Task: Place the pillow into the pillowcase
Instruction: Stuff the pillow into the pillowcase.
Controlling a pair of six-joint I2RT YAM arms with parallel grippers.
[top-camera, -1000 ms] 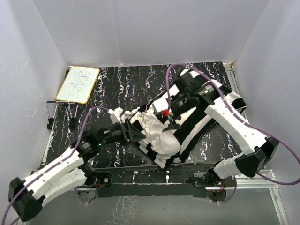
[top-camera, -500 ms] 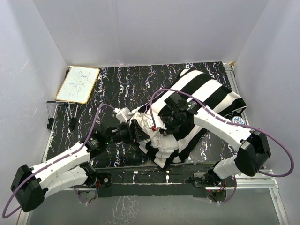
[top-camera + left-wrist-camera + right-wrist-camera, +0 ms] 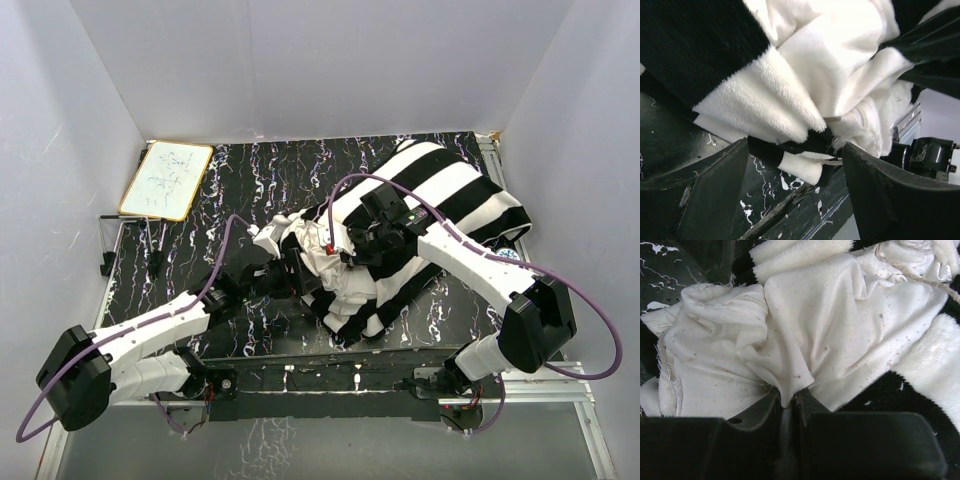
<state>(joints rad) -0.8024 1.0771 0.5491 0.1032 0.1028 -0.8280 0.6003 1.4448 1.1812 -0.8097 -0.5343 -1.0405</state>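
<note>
Presently on view, item by item.

Surface (image 3: 260, 175): black, veined with white, enclosed by pale walls.

Pillowcase (image 3: 445, 200): plush, with wide black and white stripes. It is spread from the far right corner toward the middle of the surface, and its near end is bunched and rumpled.

Pillow (image 3: 335, 272): plain white and crumpled. It shows at that bunched end with striped folds around and beneath it (how much of it sits inside the sleeve I cannot tell from where I stand).

Right claw (image 3: 345, 252): reaches in from the right across the stripes. Its fingers are pressed together on a pinched fold of the pillow's white cloth. Its own camera shows the fold rising from between the two dark fingers (image 3: 760, 412), with plush pillowcase at the edges of that view.

Left claw (image 3: 290, 275): lies low at the left side of the bundle with its fingers (image 3: 715, 185) standing well apart. A striped plush hem and some white cloth lie in the gap, and nothing is clamped.

Whiteboard (image 3: 166, 180): small, pale-framed and scribbled on. It lies at the far left corner, well apart from the bundle.

Purple cables (image 3: 590, 330): one loops along each arm.
</note>
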